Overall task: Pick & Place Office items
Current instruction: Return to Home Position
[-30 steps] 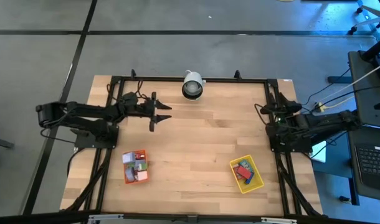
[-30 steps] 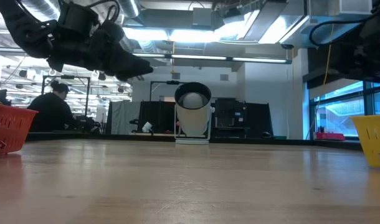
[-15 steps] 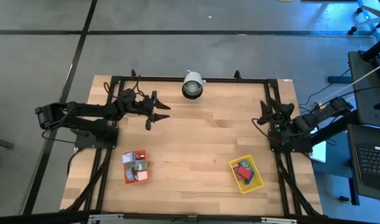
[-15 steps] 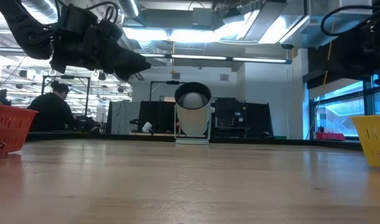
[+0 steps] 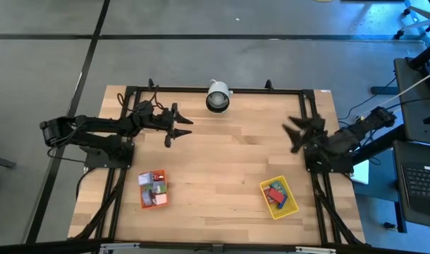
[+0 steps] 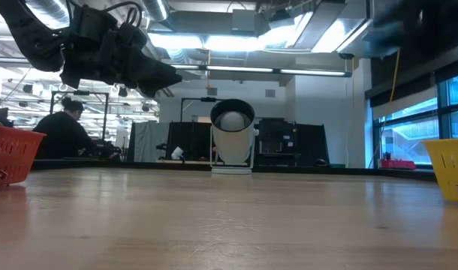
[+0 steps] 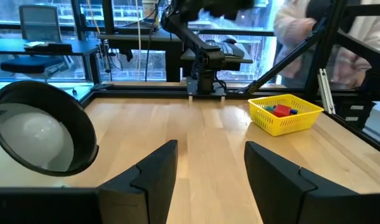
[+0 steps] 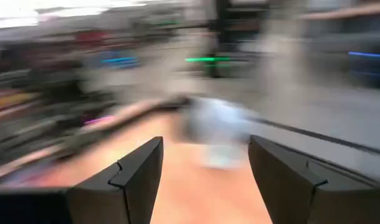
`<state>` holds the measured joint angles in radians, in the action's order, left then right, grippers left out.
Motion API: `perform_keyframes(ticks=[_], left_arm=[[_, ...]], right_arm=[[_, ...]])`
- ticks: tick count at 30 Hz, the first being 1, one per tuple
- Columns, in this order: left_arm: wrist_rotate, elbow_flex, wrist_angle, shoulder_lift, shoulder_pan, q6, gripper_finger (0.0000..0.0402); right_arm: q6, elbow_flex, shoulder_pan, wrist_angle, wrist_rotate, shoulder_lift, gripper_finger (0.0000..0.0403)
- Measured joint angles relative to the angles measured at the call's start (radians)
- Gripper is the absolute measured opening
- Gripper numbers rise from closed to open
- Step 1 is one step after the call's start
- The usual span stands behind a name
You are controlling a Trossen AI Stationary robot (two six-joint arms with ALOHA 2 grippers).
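Observation:
Small coloured office items lie in an orange tray [image 5: 152, 188] at the near left and in a yellow tray [image 5: 279, 197] at the near right; red and blue pieces show in the yellow tray [image 7: 283, 114]. My left gripper [image 5: 174, 130] hangs open above the far left of the table, pointing level toward the right, with nothing between its fingers [image 7: 205, 168]. My right gripper [image 5: 294, 134] is open and empty at the table's right side, above the wood, pointing toward the left [image 8: 202, 168].
A white lamp on a stand [image 5: 217, 97] sits at the middle of the far edge. A dark frame [image 5: 215, 89] runs around the table. The wood between the two trays and in the table's middle [image 5: 222, 162] is bare. A person sits in the room beyond [image 6: 64, 127].
My right gripper has swung out from beside its base toward the table's middle and has risen, turning from pointing along the right edge to pointing left. My left gripper has barely moved.

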<state>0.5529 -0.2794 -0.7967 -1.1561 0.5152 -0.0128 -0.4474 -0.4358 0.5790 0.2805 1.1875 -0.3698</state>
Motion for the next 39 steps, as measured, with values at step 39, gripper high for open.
perform_keyframes(ticks=[39], left_arm=[[-0.068, 0.0, -0.056, 0.0, -0.029, -0.019, 0.0182]], right_arm=[[0.456, 0.422, -0.784, -0.685, -1.449, 0.035, 0.0219]])
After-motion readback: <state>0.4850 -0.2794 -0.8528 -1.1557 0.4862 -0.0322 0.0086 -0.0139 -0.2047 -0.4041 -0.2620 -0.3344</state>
